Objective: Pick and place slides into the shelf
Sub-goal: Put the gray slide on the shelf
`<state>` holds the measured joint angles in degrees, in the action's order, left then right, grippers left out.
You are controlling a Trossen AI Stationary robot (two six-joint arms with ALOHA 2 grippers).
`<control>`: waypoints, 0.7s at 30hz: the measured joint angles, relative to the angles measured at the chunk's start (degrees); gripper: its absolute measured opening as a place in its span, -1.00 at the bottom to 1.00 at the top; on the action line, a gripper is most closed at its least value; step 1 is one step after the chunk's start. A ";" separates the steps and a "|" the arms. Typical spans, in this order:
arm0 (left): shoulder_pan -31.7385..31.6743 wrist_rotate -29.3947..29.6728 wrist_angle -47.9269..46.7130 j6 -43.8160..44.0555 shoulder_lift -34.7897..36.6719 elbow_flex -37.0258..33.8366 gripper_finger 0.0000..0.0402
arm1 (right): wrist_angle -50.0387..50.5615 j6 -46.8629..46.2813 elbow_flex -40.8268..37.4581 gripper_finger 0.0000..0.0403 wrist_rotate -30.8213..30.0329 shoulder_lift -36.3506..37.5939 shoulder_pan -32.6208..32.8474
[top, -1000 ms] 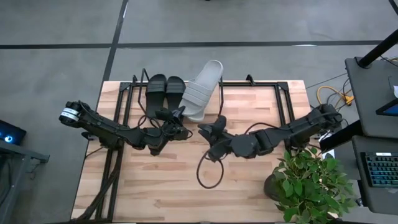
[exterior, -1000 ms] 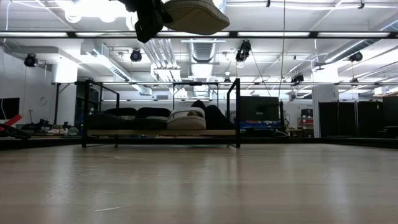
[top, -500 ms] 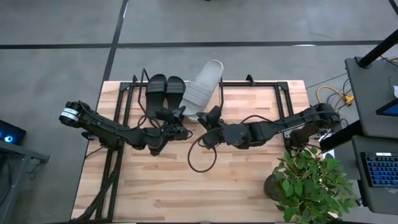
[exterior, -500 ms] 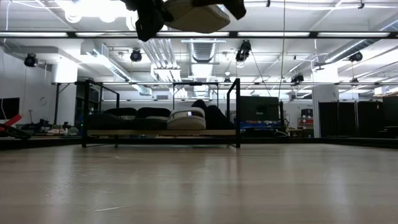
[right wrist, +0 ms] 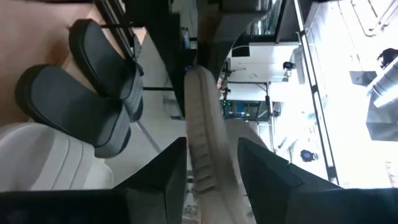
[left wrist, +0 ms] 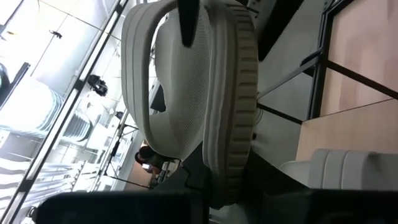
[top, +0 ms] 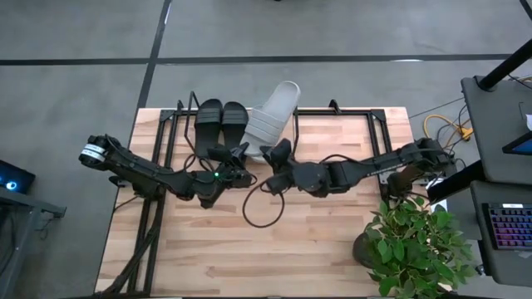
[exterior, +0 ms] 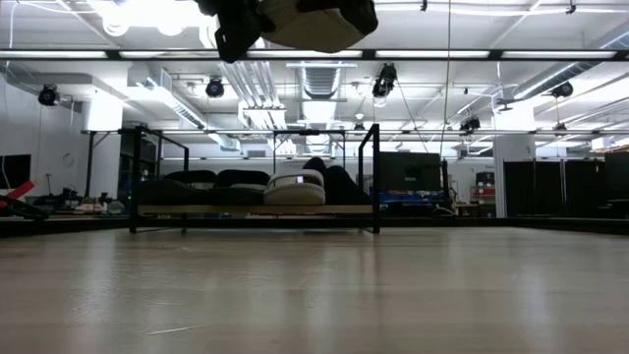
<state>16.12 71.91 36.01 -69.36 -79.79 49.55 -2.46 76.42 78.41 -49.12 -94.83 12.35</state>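
Left arm: reaches from the table's left edge toward the middle, held high over the wood, wrist just in front of the shelf (top: 378, 133).
Left gripper (top: 238, 159): clamped tight on the toe end of a raised light grey slide (top: 270, 120); in the left wrist view that slide (left wrist: 211, 93) stands edge-on, ribbed sole showing.
Right arm: stretches from the table's right edge across to the middle, ending just beside the left gripper.
Right gripper (top: 274, 156): at the same slide's toe end, its two fingers (right wrist: 158, 171) set one on each side of the sole edge (right wrist: 205, 143); jaws apart, and I cannot tell whether they press on it.
Held slide: up in the air, tilted, heel pointing out past the shelf's back rail; in the low view it hangs at the top of the frame (exterior: 310, 22).
Black slides (top: 220, 120): a pair side by side on the shelf, left part.
Second grey slide (exterior: 295, 187): lying in the shelf, just right of the black pair.
Cable loop (top: 262, 208): hanging from the right arm above the tabletop.
Potted plant (top: 411, 245): at the table's near right corner.
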 joint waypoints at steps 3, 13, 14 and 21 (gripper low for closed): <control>0.32 -0.35 -0.02 0.01 0.00 0.12 -0.90 | 0.09 -0.09 0.00 -0.36 0.02 0.00 -0.82; 0.37 -0.37 0.03 -0.02 0.00 0.12 -0.90 | 1.36 -2.74 0.00 -0.78 -0.02 0.00 -1.22; 0.37 -0.39 0.02 -0.02 0.00 0.12 -0.90 | 1.70 -3.56 0.00 -0.82 0.00 0.00 -1.22; 0.37 -0.60 -0.13 -0.02 0.00 0.10 -0.85 | 2.65 -7.34 -0.22 -0.82 0.02 0.00 -1.22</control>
<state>16.49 71.31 35.88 -69.38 -79.79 49.65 0.19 69.08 78.19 -49.10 -94.83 11.14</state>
